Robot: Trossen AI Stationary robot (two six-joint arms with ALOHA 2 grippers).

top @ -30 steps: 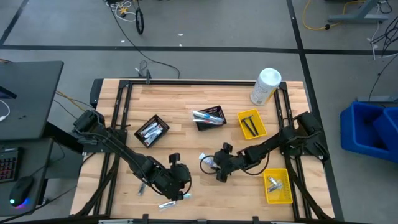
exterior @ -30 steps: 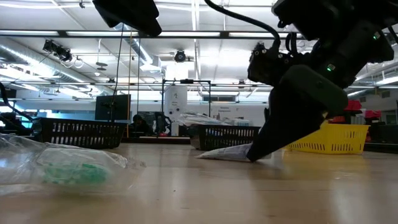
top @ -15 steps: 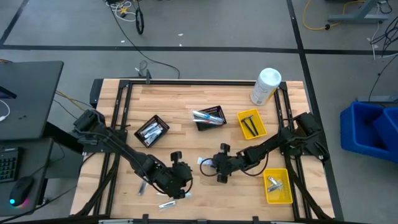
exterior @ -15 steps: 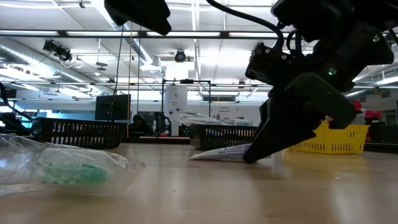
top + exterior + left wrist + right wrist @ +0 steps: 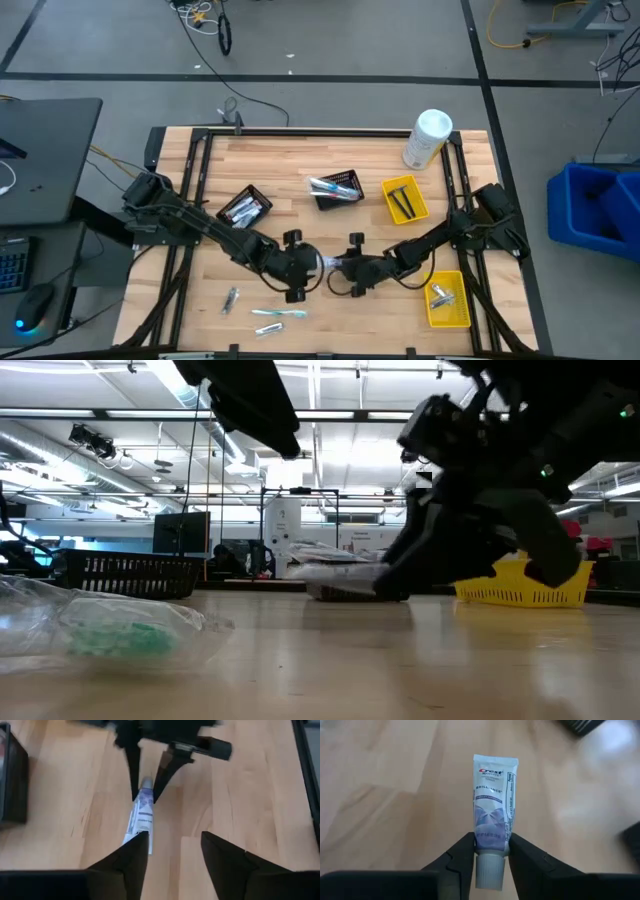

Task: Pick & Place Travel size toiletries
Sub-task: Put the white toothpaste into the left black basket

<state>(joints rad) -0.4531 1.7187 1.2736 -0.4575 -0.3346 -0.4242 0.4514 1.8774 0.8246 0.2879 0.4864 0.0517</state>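
A white-blue mini toothpaste tube is in my right gripper, which is shut on it near the table's middle. The tube points toward my left gripper. In the left wrist view the left gripper is open. One of its fingers stands just beside the tube's flat crimped end; whether they touch, I cannot tell. A toothbrush and two small packets lie flat near the front left. My right gripper pinches the tube's cap end between its two fingers, just above the grey cap. The fingers come slanting down from the table's right side, and the tube sticks out ahead of them. In the low view the tube hangs level, clear of the table.
Two black mesh baskets and a yellow tray stand farther back, and a second yellow tray is at the front right. A big white canister stands at the far right. A clear plastic bag lies close to the low camera.
My right gripper has shut on the tube's cap end, lifted the tube off the table to level, and carried it a little toward the table's left. My left gripper has gone from the front edge toward the far side and right, up to the tube's free end.
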